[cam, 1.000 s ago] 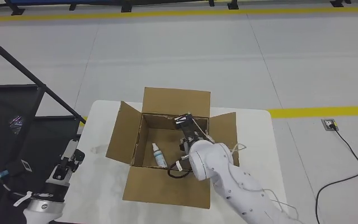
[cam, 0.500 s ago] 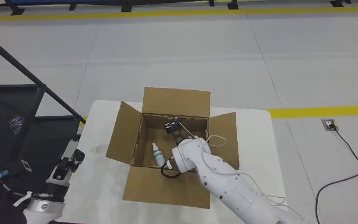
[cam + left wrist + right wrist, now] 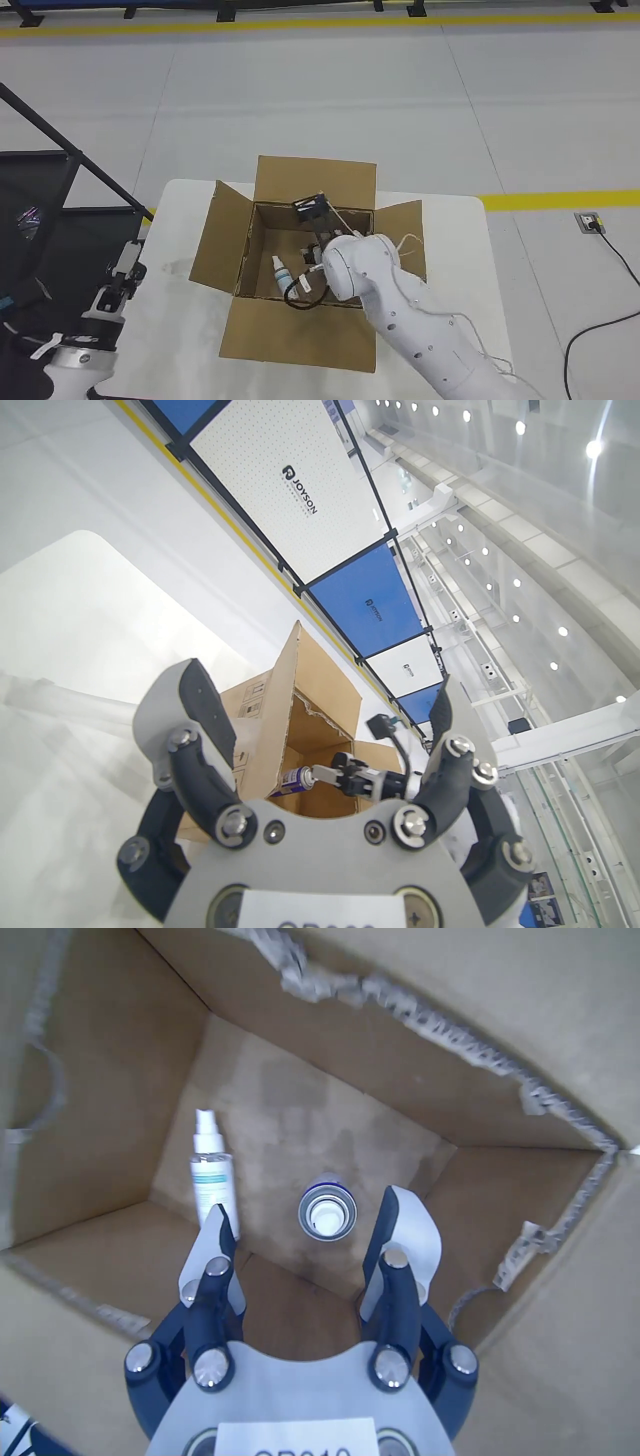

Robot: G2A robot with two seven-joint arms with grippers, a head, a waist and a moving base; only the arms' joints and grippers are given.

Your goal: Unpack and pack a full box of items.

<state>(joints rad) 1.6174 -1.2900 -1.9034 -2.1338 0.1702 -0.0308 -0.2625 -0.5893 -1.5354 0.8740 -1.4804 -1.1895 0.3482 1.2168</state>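
Saw aerosol can [image 3: 327, 1213] upright on the floor of the box [image 3: 350, 993], spray bottle [image 3: 212, 1173] lying near it by a side wall. Found right gripper [image 3: 305, 1202] down inside the box above the can, jaws wide, holding nothing. Judged risks: tipping the can onto the bottle with the fingers as they open; snagging the cable [image 3: 298, 297] on the box rim. Got can-to-finger alignment from right wrist view; got arm clearance to the box walls from top view instead. Noted left gripper [image 3: 322, 695] spread open, empty, well apart by the table [image 3: 175, 310] edge.
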